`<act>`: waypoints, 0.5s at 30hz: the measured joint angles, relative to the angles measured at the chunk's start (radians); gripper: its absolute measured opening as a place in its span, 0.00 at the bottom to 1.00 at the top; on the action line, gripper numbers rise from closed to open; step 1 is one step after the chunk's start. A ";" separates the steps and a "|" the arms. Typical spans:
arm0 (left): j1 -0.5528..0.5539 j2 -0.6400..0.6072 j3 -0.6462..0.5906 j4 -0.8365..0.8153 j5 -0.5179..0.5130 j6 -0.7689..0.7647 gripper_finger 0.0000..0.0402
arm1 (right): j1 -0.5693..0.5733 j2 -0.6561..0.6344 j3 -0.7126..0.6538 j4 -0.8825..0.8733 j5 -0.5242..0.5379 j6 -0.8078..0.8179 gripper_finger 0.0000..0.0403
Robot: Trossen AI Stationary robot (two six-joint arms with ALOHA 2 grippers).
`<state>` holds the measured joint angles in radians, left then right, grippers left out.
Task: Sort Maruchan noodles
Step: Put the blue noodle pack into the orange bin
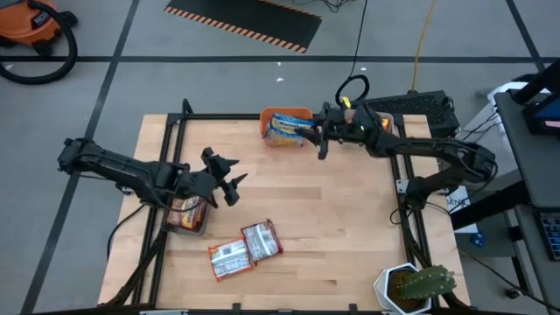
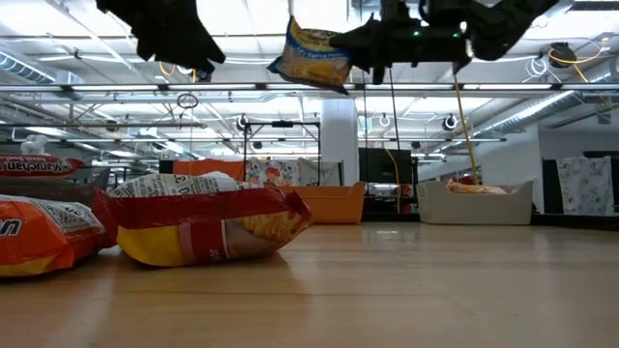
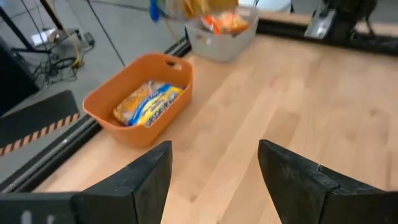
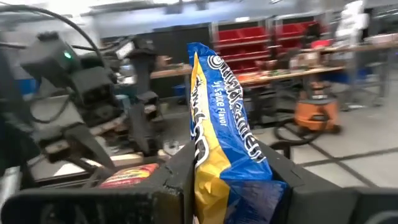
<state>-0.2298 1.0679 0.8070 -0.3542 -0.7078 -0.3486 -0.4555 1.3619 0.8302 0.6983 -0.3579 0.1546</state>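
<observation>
- Nearest the low camera: two Maruchan packets lying flat on the table, an orange packet [image 2: 39, 237] at the edge of view and a silver-red packet [image 2: 208, 222] touching it. In the high view these are the pair [image 1: 246, 248] on the near middle of the wooden table [image 1: 350, 227], side by side and overlapping.
- Right gripper [image 1: 320, 133]: jaws pinched on a yellow-blue packet [image 4: 227, 158], held upright between the fingers in the right wrist view. The low view shows this packet [image 2: 311, 53] well clear of the table. In the high view the gripper sits at the far edge of the table, just beside the orange bin [image 1: 284, 128].
- Orange bin: holds at least one yellow-blue packet [image 3: 149, 104], lying flat inside.
- Left gripper [image 1: 229, 179]: jaws spread apart and empty; the left wrist view shows bare table between the two fingers [image 3: 146, 180]. It is raised over the left part of the table, beside a dark bin [image 1: 185, 214].
- Dark bin: holds dark red-brown packets; their number cannot be told.
- Grey bin [image 3: 224, 34]: on the far side beyond the orange bin, with an orange packet showing inside.
- Potted cactus [image 1: 418, 287]: at the near right corner, well apart from the packets.
</observation>
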 joint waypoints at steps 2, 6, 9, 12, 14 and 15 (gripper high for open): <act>0.000 0.016 0.000 -0.017 0.002 0.001 0.61 | -0.033 0.046 0.049 -0.001 -0.102 0.024 0.27; 0.000 0.039 0.000 -0.011 0.032 0.034 0.61 | -0.088 0.140 0.145 -0.005 -0.188 0.058 0.27; 0.000 0.048 0.000 -0.012 0.035 0.055 0.61 | -0.137 0.205 0.225 -0.023 -0.252 0.090 0.27; 0.002 0.047 0.000 -0.010 0.035 0.063 0.61 | -0.177 0.267 0.304 -0.071 -0.333 0.098 0.27; 0.007 0.048 0.000 -0.011 0.035 0.084 0.61 | -0.202 0.309 0.352 -0.111 -0.375 0.095 0.27; 0.010 0.048 0.000 -0.010 0.035 0.092 0.61 | -0.213 0.328 0.372 -0.125 -0.388 0.094 0.27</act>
<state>-0.2199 1.1156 0.8066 -0.3645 -0.6724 -0.2570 -0.6690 1.6902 1.2024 0.5736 -0.7457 0.2489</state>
